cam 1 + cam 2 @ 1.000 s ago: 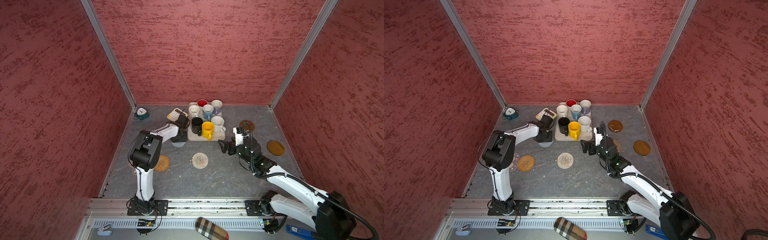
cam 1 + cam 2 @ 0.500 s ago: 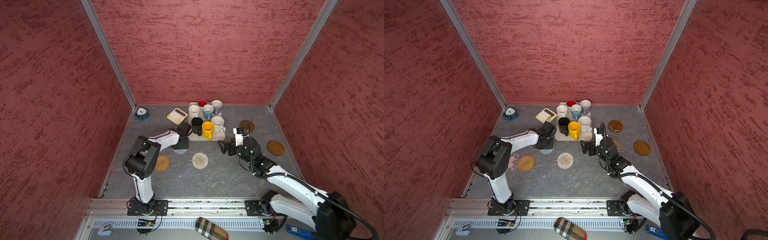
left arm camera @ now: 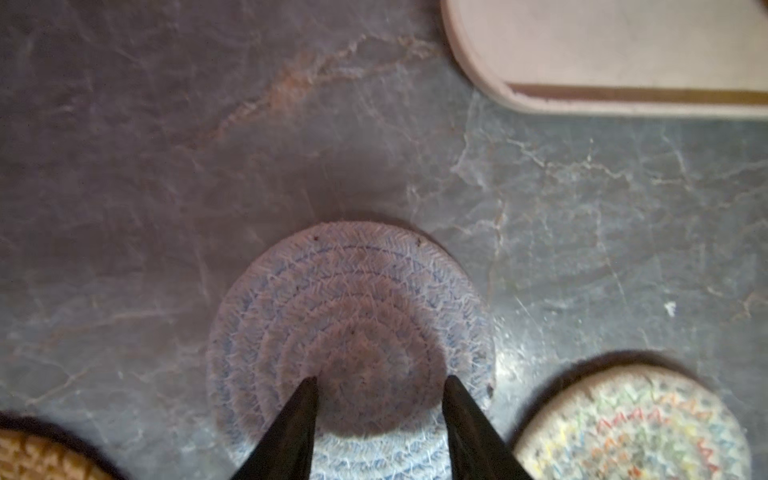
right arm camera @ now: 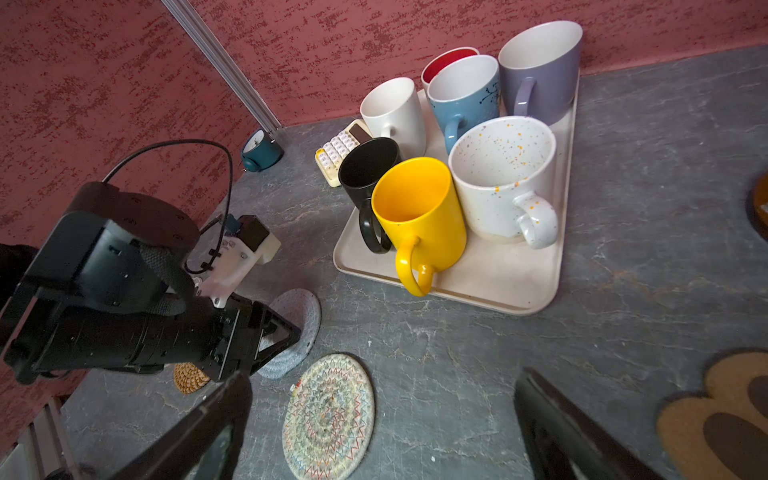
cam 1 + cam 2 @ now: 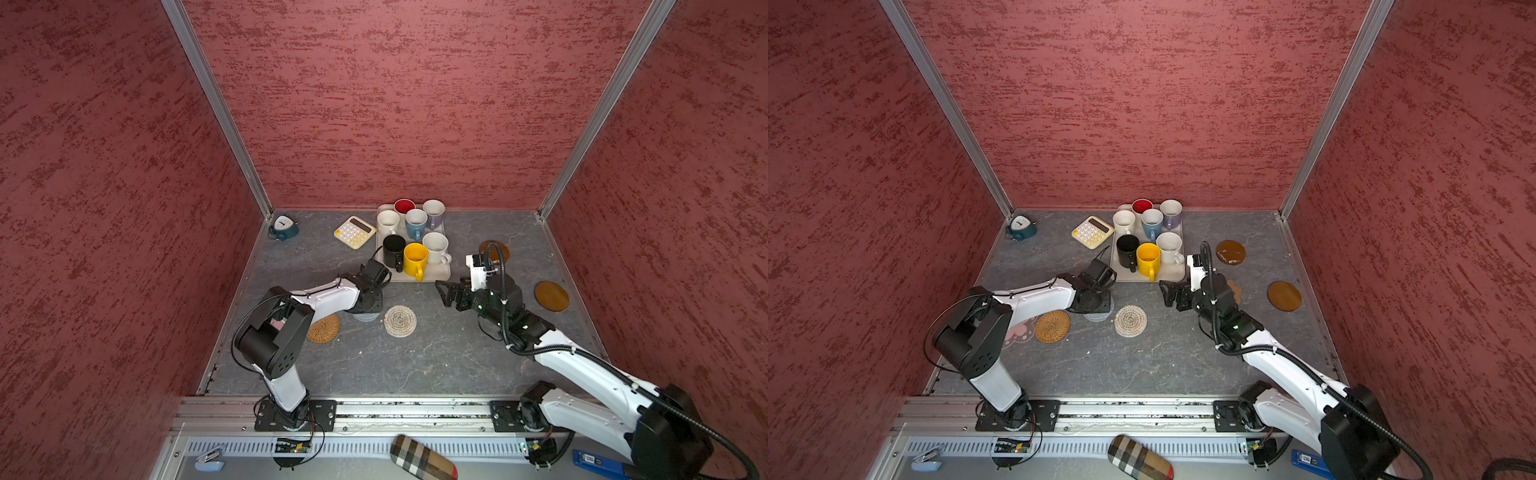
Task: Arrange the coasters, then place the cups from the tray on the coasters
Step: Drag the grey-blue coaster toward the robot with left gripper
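The left pincer (image 3: pixel 380 395) has its two black tips apart, with nothing between them. The tips look to be pressing down on the grey crocheted coaster (image 3: pixel 349 316). It lies flat on the table (image 5: pixel 374 365), between the woven tan coaster (image 5: pixel 323 328) and the beige crocheted coaster (image 3: pixel 631 424), near the tray (image 3: pixel 623 104). The right pincer (image 5: pixel 445 293) hangs wide apart and empty, just in front of the tray. All seven mugs (image 5: pixel 415 220) stand on the tray, the yellow mug (image 4: pixel 419 208) in front.

I think this is the coaster-lining-up step. Next, the left pincer should keep dragging the soft mat toward the front. The paw-print coaster (image 4: pixel 723 415) and a shiny brown disc (image 5: pixel 551 296) lie over on the right, apart from that row, and may need bringing closer.
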Action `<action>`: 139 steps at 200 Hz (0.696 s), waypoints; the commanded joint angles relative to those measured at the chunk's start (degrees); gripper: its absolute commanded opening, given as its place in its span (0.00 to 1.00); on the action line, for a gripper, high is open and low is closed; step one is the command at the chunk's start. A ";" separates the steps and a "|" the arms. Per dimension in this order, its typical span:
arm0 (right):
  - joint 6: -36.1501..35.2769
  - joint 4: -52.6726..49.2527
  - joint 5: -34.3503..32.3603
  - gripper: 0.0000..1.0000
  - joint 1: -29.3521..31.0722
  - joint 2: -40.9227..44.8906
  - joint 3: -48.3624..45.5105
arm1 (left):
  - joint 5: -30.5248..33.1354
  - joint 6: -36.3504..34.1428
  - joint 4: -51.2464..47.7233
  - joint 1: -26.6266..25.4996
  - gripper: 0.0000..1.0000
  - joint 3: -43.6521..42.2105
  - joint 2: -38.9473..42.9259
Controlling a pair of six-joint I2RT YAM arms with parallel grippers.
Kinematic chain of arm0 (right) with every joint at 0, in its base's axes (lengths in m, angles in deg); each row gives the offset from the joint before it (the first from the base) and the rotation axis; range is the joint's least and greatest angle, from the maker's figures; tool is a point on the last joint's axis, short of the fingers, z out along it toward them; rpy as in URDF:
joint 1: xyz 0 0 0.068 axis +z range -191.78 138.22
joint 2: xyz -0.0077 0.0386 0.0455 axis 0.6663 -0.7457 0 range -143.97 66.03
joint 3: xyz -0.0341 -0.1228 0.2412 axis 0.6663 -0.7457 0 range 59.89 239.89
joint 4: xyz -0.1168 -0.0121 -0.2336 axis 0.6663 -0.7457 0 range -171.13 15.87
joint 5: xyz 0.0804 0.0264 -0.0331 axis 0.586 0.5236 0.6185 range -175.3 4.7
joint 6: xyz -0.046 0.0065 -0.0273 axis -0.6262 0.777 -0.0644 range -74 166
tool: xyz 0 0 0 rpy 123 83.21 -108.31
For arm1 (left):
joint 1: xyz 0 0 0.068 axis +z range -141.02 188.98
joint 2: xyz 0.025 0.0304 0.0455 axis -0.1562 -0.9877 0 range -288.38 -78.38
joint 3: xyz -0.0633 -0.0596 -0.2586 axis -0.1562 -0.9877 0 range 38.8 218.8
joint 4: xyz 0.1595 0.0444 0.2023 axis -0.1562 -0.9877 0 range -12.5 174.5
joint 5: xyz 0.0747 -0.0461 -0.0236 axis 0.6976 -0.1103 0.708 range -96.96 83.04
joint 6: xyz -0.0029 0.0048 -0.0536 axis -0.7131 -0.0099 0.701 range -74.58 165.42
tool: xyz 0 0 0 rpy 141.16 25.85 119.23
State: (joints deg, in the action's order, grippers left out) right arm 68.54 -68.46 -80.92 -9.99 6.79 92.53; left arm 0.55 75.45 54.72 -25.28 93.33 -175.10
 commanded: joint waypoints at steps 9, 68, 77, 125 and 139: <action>0.23 0.12 2.18 0.99 -0.33 -0.94 3.05 | -4.00 4.13 -4.05 -2.46 0.49 -5.27 0.32; 0.39 0.83 3.09 0.99 -0.33 -1.75 3.26 | -1.55 8.76 -4.97 -4.67 0.49 -12.47 6.10; 0.42 1.01 3.12 0.99 -0.37 -1.91 3.14 | -1.36 9.45 -5.17 -4.74 0.49 -13.63 7.18; 0.57 1.52 3.61 0.99 -0.38 -2.96 3.49 | 0.35 11.99 -6.78 -4.50 0.47 -17.64 12.20; 0.57 1.71 3.75 0.99 -0.38 -3.41 3.74 | 0.06 12.16 -6.96 -4.47 0.47 -18.03 12.76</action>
State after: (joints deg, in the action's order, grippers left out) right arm 68.59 -68.35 -77.94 -10.01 3.93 94.17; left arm 2.34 85.26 55.68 -29.82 78.90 -161.22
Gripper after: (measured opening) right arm 0.989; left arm 0.474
